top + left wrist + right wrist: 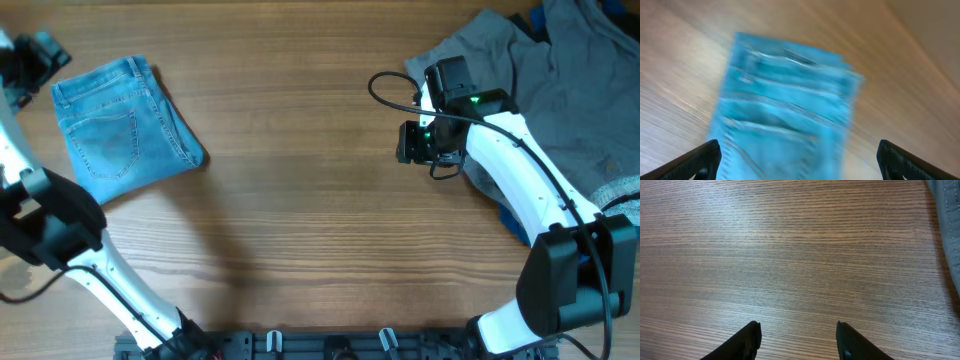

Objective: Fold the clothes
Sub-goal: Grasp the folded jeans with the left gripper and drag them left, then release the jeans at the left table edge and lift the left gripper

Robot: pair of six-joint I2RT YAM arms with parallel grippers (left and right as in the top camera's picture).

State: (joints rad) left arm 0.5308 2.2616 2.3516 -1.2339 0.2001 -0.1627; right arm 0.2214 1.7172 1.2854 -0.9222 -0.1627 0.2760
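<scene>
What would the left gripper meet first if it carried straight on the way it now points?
Most likely the folded jeans: in the left wrist view they lie on the table directly ahead of the open left gripper. The view is blurred, so the gap is unclear.

The bench [320,200] is a brown wood-grain top, its grain running side to side. At about 10 o'clock the folded light-blue jeans [125,125] lie flat on the wood as a compact packet, a stitched back pocket facing up. At 2 o'clock a rumpled grey garment [570,90] spreads out to the frame's edge. A dark-blue garment [545,18] peeks out along its far rim, touching it.
</scene>
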